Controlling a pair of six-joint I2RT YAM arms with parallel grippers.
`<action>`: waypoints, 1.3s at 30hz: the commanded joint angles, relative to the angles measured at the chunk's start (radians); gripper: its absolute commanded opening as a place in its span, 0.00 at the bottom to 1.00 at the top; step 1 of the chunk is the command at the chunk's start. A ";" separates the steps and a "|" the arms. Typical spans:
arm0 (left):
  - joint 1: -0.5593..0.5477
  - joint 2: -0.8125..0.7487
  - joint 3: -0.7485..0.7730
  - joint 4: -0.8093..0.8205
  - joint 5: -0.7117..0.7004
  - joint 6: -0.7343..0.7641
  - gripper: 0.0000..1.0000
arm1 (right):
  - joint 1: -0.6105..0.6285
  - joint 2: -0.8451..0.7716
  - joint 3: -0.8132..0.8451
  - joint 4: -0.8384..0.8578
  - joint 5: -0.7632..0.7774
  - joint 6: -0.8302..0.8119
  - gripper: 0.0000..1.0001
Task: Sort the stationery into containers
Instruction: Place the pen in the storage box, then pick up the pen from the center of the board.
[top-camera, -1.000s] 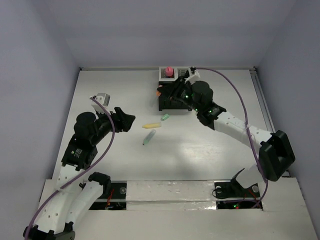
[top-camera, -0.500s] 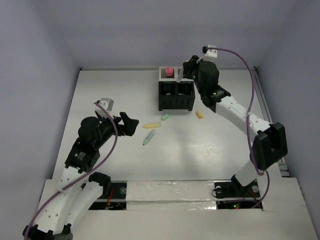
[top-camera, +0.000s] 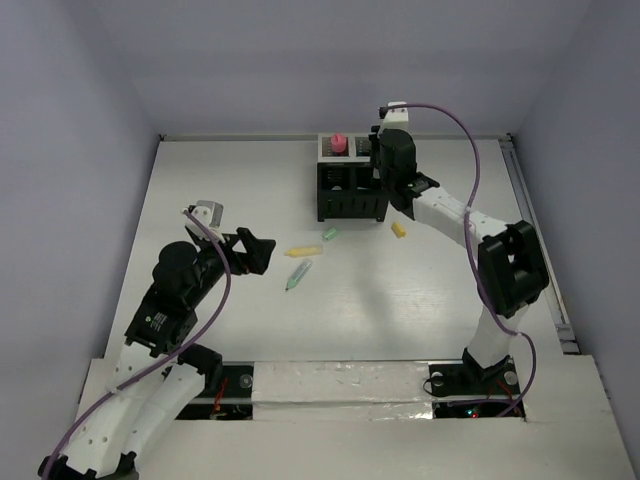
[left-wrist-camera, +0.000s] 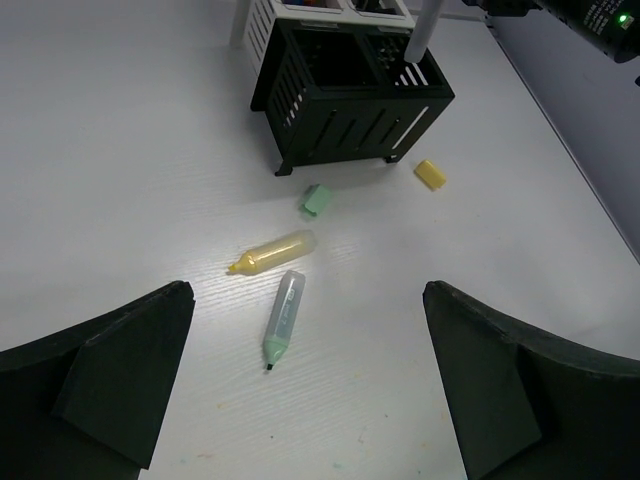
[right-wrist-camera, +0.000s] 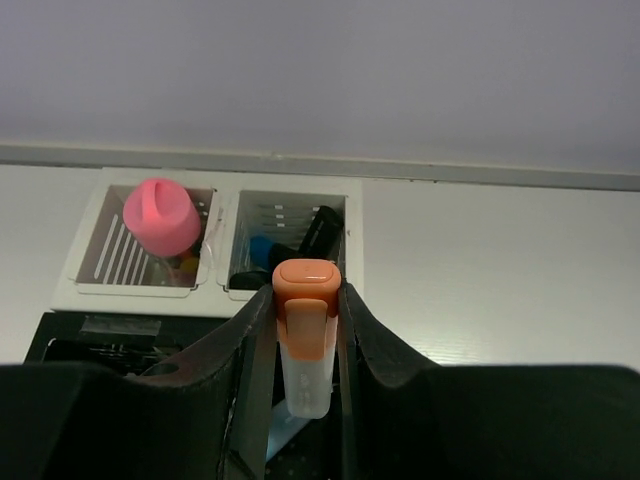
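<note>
The white bench (top-camera: 220, 180), walled in pale lilac, carries a mesh organizer (top-camera: 350, 205) at its far side, with a yellow marker (left-wrist-camera: 270, 253), a pale green marker (left-wrist-camera: 283, 320), a green cap (left-wrist-camera: 316, 199) and a yellow cap (left-wrist-camera: 430, 174) lying before it. The right claw (right-wrist-camera: 306, 345), stretched over the organizer, pinches an orange-capped marker (right-wrist-camera: 307, 285) upright above its right black compartment; the left claw (left-wrist-camera: 310, 380) hangs spread wide near the loose markers.
</note>
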 joint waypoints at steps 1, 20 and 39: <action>-0.004 -0.012 0.007 0.027 -0.025 -0.010 0.99 | -0.001 -0.009 -0.020 0.075 0.008 0.012 0.00; 0.005 0.009 0.003 0.029 -0.043 -0.010 0.99 | -0.001 -0.217 -0.073 -0.121 -0.350 0.018 0.52; 0.108 -0.012 0.023 -0.002 -0.104 -0.017 0.99 | 0.241 0.155 0.325 -0.877 -0.816 -0.365 0.58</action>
